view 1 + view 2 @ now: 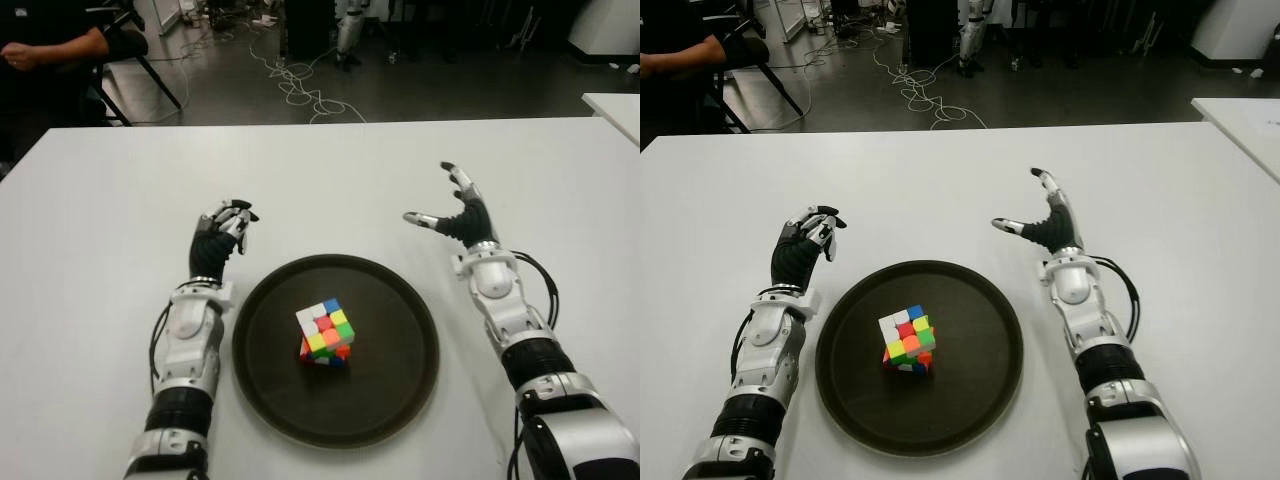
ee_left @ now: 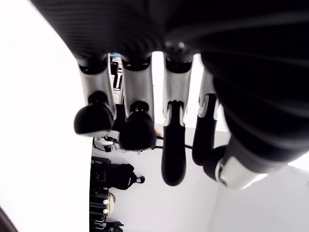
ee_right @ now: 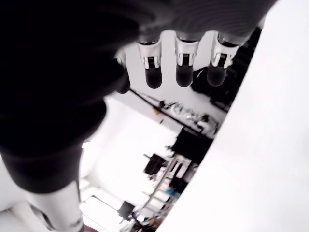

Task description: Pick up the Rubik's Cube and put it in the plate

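The Rubik's Cube (image 1: 325, 335) lies inside the dark round plate (image 1: 400, 300), a little left of its middle, with no hand touching it. My right hand (image 1: 437, 200) is raised off the white table (image 1: 330, 180) just beyond the plate's right rim, with its thumb and fingers spread and nothing held. In the right wrist view its fingertips (image 3: 183, 75) point away with nothing between them. My left hand (image 1: 232, 222) shows left of the plate's far rim, its fingers (image 2: 137, 130) curled over, and it holds nothing.
A seated person's arm (image 1: 50, 45) shows at the far left, behind the table. Cables (image 1: 300, 85) trail over the dark floor beyond the far edge. The corner of another white table (image 1: 615, 105) stands at the right.
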